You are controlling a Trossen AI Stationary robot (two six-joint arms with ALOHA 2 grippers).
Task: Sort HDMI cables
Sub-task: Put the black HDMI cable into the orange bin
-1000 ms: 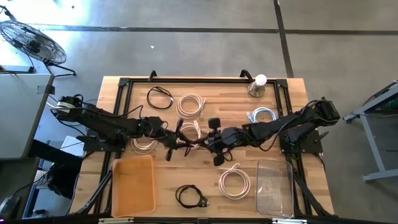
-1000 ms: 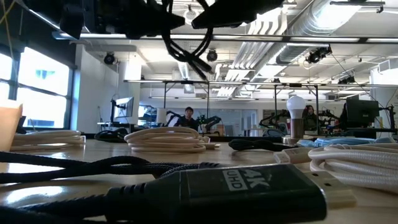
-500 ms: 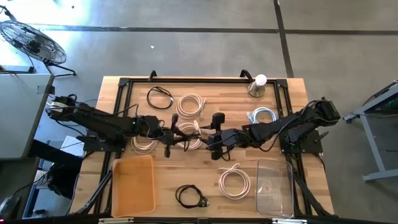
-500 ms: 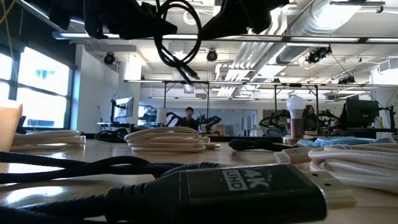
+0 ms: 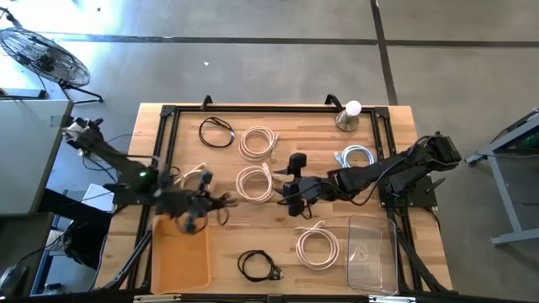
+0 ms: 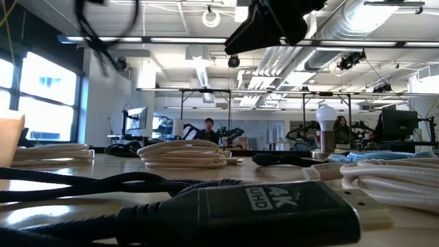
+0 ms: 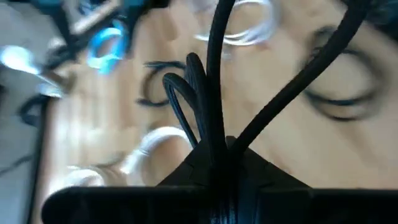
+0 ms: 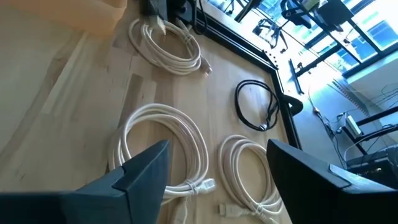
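My left gripper (image 5: 200, 212) is shut on a black HDMI cable coil (image 7: 208, 93) above the far right corner of the orange tray (image 5: 177, 257). In the low view that coil (image 6: 103, 34) hangs high at the upper left. My right gripper (image 5: 288, 187) stands open over the table's middle, with nothing between its fingers (image 8: 217, 180), beside a white coil (image 5: 254, 183). Flat on the wood lie more white coils (image 5: 258, 141) (image 5: 317, 246), a bluish-white coil (image 5: 354, 157) and two black coils (image 5: 216, 132) (image 5: 258, 266). My left gripper pinches several bundled strands of the black coil (image 7: 214, 152) between its two fingers. The loops stand out past the fingertips. The coil is lifted clear of the table and the tray.
A clear plastic bin (image 5: 372, 252) stands at the near right. A light bulb on a stand (image 5: 349, 115) is at the far right. Another white coil (image 5: 195, 178) lies just beyond the left gripper. A black frame (image 5: 168, 114) runs around the table's edges.
My left gripper has carried the black coil from the table's middle toward the left and near edges, to above the orange tray's corner. The coil hung between both grippers before; now it hangs from the left one alone. My right gripper has stayed near the middle.
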